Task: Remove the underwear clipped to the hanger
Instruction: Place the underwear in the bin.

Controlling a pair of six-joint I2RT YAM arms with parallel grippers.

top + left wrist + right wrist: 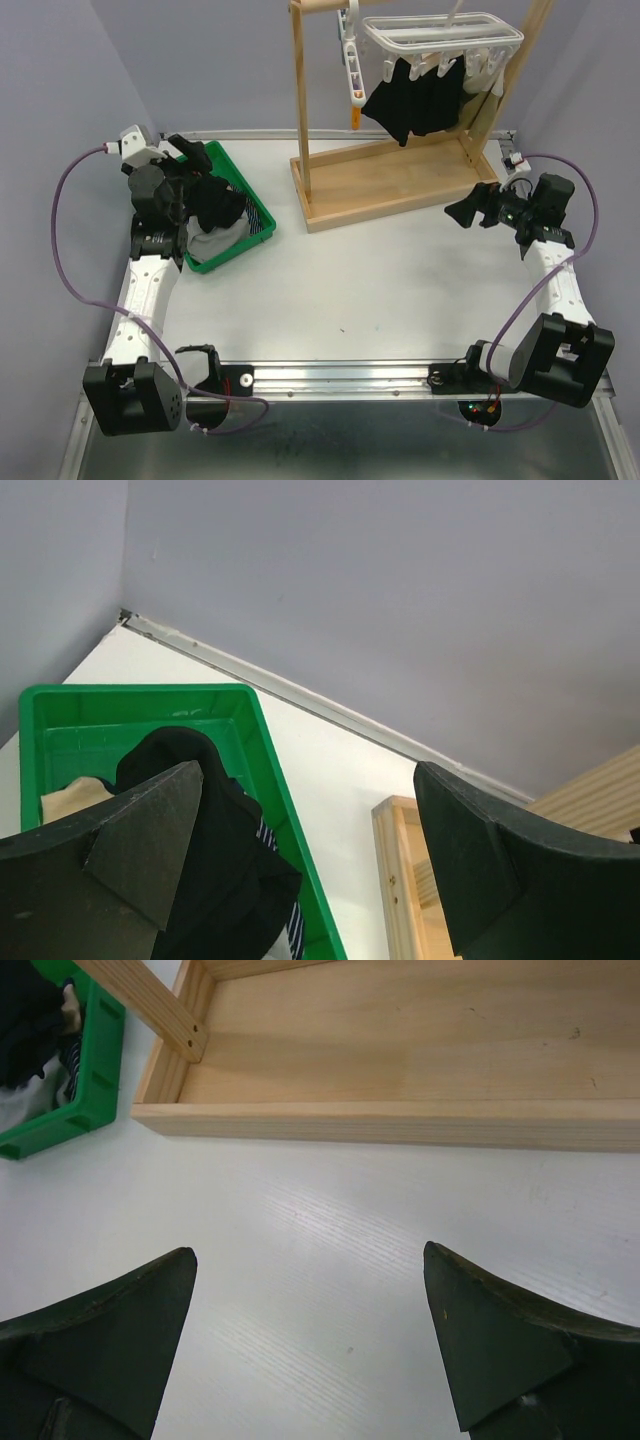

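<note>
Both pincers spread, gripping nothing. Left gripper (308,820) hangs over black underwear (215,870) in the green bin (130,695); right gripper (310,1305) hovers short of the wooden rack base (400,1120).

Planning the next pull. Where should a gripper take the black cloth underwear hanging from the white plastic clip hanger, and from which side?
Probably the free lower hem of the black underwear, loose below the white clip hanger. Come from the near side: the wooden stand flanks it with posts.
</note>
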